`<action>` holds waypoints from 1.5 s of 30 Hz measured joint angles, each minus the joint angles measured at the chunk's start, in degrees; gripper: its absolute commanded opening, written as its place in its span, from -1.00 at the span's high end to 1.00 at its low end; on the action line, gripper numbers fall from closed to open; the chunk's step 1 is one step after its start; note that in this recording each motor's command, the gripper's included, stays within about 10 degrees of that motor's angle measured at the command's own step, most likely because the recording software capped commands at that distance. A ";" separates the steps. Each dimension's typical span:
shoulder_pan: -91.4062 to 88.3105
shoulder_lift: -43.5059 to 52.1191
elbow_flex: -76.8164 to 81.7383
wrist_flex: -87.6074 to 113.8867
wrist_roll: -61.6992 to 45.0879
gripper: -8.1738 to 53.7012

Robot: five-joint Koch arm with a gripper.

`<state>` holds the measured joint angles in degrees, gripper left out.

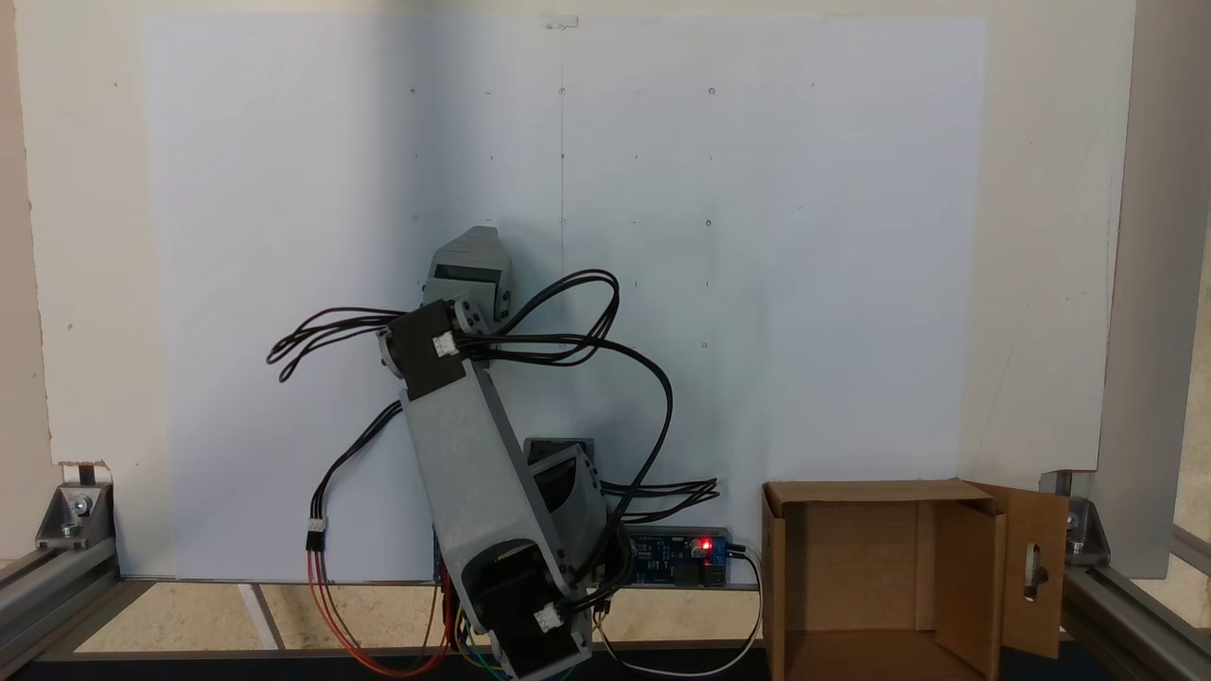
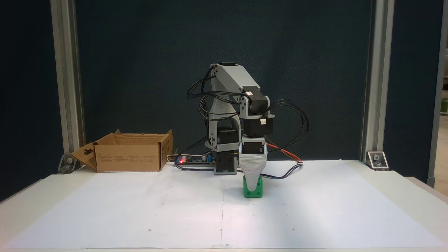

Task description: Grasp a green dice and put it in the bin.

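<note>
In a fixed view the green dice (image 2: 258, 192) rests on the white paper just in front of the arm's base. My gripper (image 2: 252, 184) points straight down over it. Its grey ribbed front jaw covers the dice's upper middle, and the other jaw lies behind it, so the gap between them is hidden. The bin (image 2: 129, 156), a brown cardboard box with a slotted flap, stands open at the left behind the paper. In the other fixed view, seen from above, the bin (image 1: 851, 567) sits at the lower right, and the arm's wrist (image 1: 468, 270) covers whatever is below it.
A control board with a red light (image 2: 190, 160) and several black cables (image 2: 294, 115) lie by the arm's base. Aluminium frame posts (image 2: 64, 87) stand at both sides. White paper (image 2: 140, 210) covers the table.
</note>
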<state>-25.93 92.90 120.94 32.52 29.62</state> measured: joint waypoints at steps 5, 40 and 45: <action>-0.09 -2.02 0.00 -0.88 0.00 -0.63; 1.85 -2.02 0.00 -1.76 0.35 0.36; 5.71 13.45 0.09 2.55 0.35 0.36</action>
<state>-20.21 106.35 121.03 35.07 29.97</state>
